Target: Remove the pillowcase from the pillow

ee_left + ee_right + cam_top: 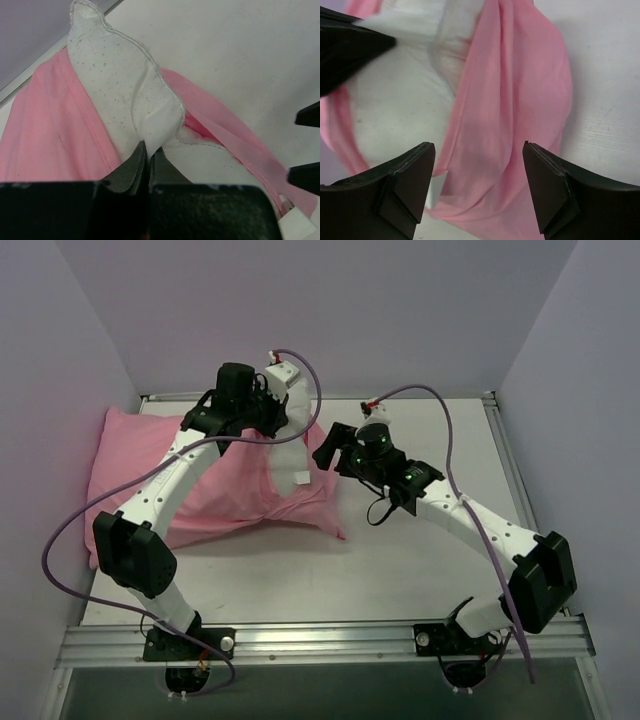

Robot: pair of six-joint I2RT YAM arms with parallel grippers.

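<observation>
Pillowcase (125,455), pink, lies on the desk (400,570) at left-centre, running from back-left to front-right. The pillow (125,90) is partway out of it at the right end: white speckled fabric w/ a stitched seam stands up out of the pink opening, and the rest is hidden inside the cover. In the top view that white patch sits just under the L arm's wrist, toward the back of the desk.

L gripper (148,152) is clamped tight on the pillow — its fingers are pressed together w/ a fold of white fabric pinched between them, and the corner rises above the grip. Pink cloth runs on both sides of the pinch: a broad sheet to the left in the L wrist view, a narrower band to the right.

R gripper (478,145) has its jaws wide apart and holds nothing. Its fingers (410,175) frame the pink edge of the pillowcase, which lies in folds beyond them; the cloth touches neither finger as far as I can tell. In the R wrist view the white pillow shows left of that pink edge, w/ the L gripper's dark tip at upper left. From above, the R gripper is just beside the pillow's right end — near the L one but apart from it.

A purple cable (300,370) loops over the L arm.
</observation>
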